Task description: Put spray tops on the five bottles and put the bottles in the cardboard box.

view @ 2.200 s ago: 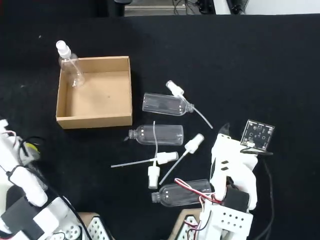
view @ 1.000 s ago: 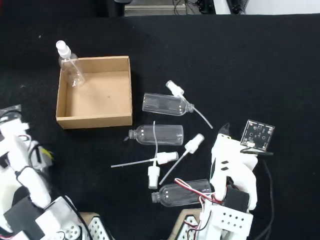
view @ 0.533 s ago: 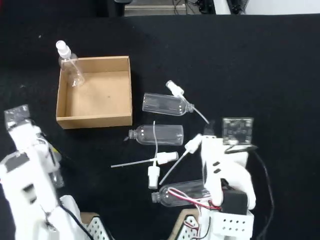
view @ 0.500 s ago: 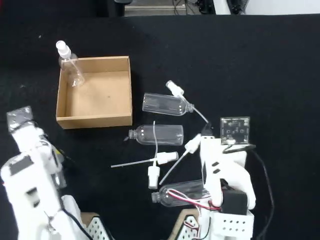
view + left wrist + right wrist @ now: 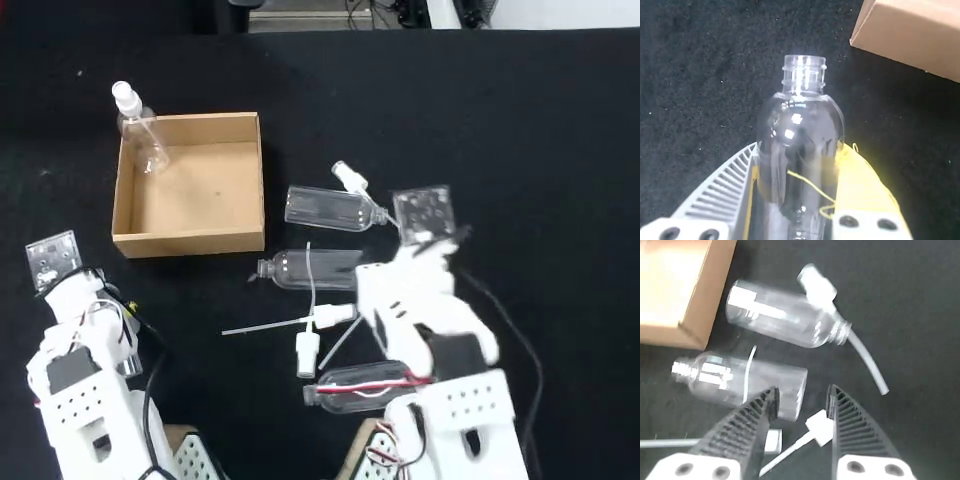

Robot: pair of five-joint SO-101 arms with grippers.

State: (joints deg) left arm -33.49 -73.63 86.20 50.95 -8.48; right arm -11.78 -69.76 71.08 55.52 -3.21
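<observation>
Left gripper sits near the table's front-left edge, clamped on an uncapped bottle. I see bare black cloth between its neck and the cardboard box. Capped bottle leans in the box's far-left corner. Right of the box, far bottle and middle bottle lie flat; near bottle is by the right arm's base. Right gripper is spread, above a spray top, just beside the middle bottle's base.

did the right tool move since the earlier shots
Yes. In the high view the right tool swung toward the cardboard box, ending over a spray top.
</observation>
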